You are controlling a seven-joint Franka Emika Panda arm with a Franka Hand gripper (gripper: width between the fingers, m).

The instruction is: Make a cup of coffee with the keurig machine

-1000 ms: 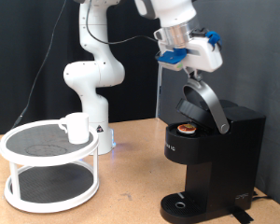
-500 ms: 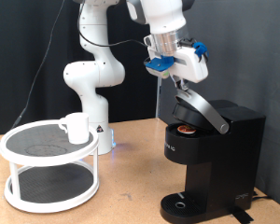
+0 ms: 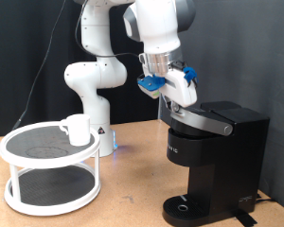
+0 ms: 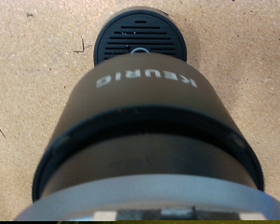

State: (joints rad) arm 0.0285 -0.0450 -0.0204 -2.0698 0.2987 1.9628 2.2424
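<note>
The white cup (image 3: 78,130) stands upright on the top shelf of a round white two-tier stand (image 3: 49,156) at the exterior view's left. The black keurig machine (image 3: 216,151) stands at the right, its domed lid with silver handle (image 3: 204,121) lowered almost flat. My gripper (image 3: 168,93) is just above the lid's left end, at or touching the handle. No pod shows. The wrist view looks straight down on the machine with its KEURIG lettering (image 4: 145,80) and the round drip base (image 4: 140,35); my fingers do not show there.
The white robot arm base (image 3: 93,90) stands behind the stand. A black curtain fills the back. Bare wooden table (image 3: 133,194) lies between the stand and the machine.
My gripper has moved down and to the exterior view's left, and the raised lid has swung down with it to nearly shut, hiding the brown-topped pod.
</note>
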